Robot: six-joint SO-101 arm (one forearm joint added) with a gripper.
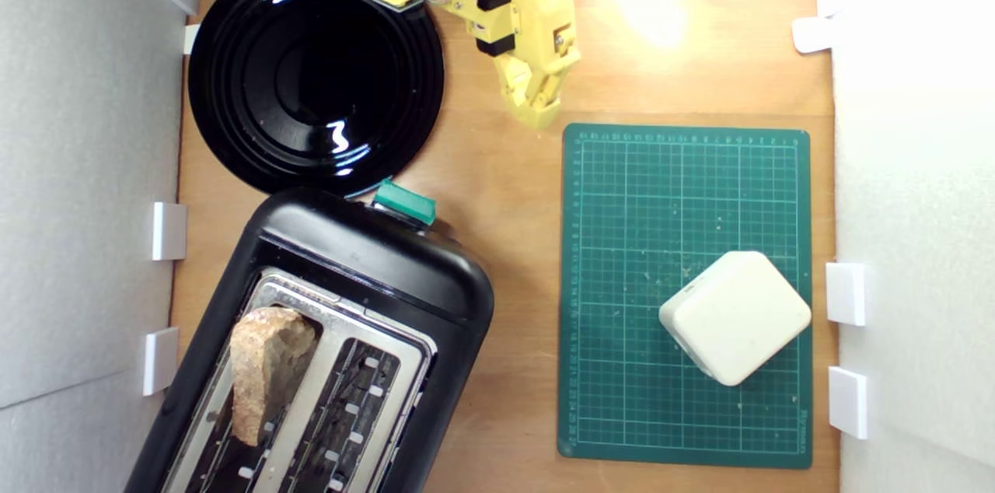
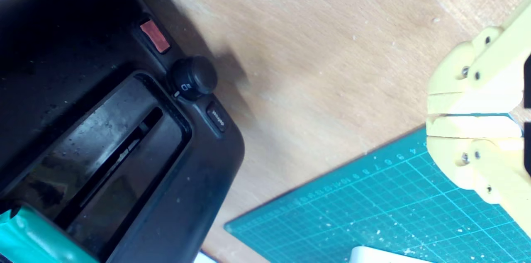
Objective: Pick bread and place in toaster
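Observation:
The bread (image 1: 267, 371), a tan holey half-slice with brown crust, stands upright in one slot of the black toaster (image 1: 373, 260), poking above the metal top plate. The toaster's green lever (image 1: 404, 202) sticks out at its end, and shows in the wrist view as a green lever (image 2: 25, 238) beside the toaster (image 2: 83, 88). My yellow gripper (image 1: 536, 116) hangs over bare wood between the plate and the mat, well away from the bread. Its jaws are closed together with nothing between them, as the gripper (image 2: 431, 114) in the wrist view shows.
A glossy black round plate (image 1: 315, 69) lies beyond the toaster. A green cutting mat (image 1: 622, 283) on the exterior view's right carries a cream-white rounded block (image 1: 734, 316). White walls with clips border the wooden table (image 1: 505, 244) on both sides.

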